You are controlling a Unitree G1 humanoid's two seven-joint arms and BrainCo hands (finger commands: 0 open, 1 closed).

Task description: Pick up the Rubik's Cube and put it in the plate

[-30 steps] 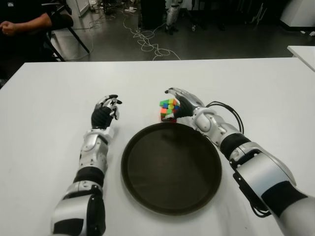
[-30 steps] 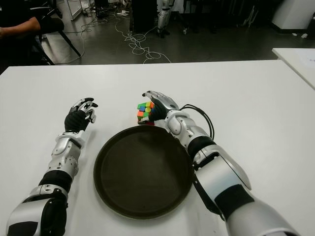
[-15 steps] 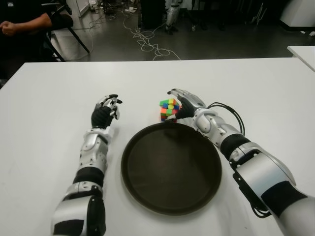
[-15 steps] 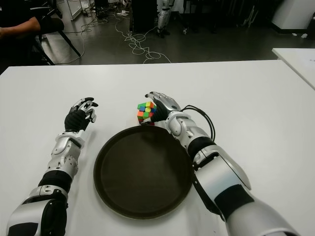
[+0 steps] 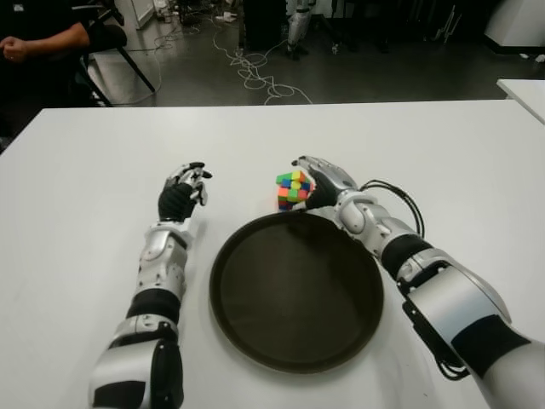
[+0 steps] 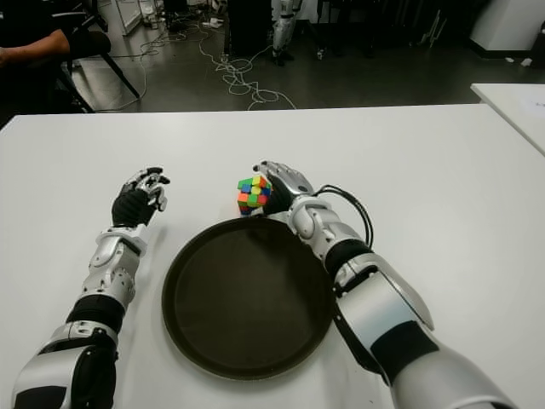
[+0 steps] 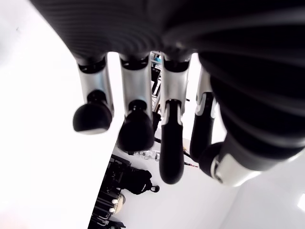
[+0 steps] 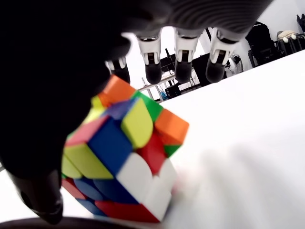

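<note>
Multicoloured Rubik's Cube [image 5: 292,189] against right robot hand [image 5: 319,181] beside plate [image 5: 230,256].

The right robot hand [image 5: 322,181] has the Rubik's Cube [image 5: 292,190] against its palm side, and the plate [image 5: 296,290] rim lies just beside both, toward the robot. Bare table [image 5: 443,153] spreads beyond and outward of it. The left robot hand [image 5: 180,194] shows well apart, left of the plate.

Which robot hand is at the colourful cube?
The right hand is at it. It is open against the Rubik's Cube, just beyond the plate. The left hand holds nothing, out on the white table.
</note>
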